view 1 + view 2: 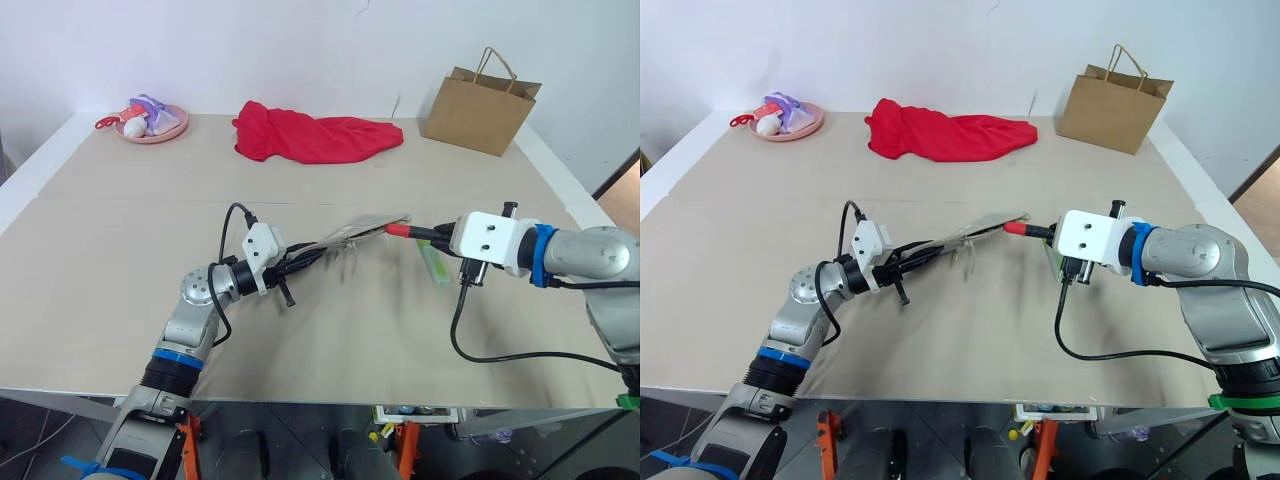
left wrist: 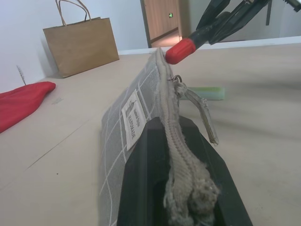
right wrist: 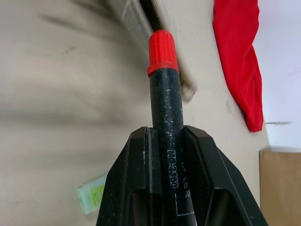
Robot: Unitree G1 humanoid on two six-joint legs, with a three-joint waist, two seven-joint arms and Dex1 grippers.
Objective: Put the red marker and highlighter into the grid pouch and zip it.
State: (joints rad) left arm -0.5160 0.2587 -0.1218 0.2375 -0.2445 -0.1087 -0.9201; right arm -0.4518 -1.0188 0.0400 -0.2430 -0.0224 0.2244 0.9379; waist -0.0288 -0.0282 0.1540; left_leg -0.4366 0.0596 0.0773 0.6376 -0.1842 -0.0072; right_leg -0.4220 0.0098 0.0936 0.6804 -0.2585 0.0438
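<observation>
My left gripper (image 1: 312, 254) is shut on one end of the grid pouch (image 1: 362, 229) and holds it off the table, edge-on. The zipper edge (image 2: 165, 101) and the white label (image 2: 133, 118) show in the left wrist view. My right gripper (image 1: 436, 237) is shut on the red marker (image 3: 164, 89) by its black barrel. The marker's red end (image 1: 398, 230) sits right at the pouch's far end; whether it is inside I cannot tell. The light-green highlighter (image 1: 437, 264) lies flat on the table below the right gripper.
At the table's back lie a red cloth (image 1: 315, 136), a brown paper bag (image 1: 481, 99) at the right and a pink plate (image 1: 156, 127) with small items at the left. The table's front edge (image 1: 300, 398) runs beneath my left arm.
</observation>
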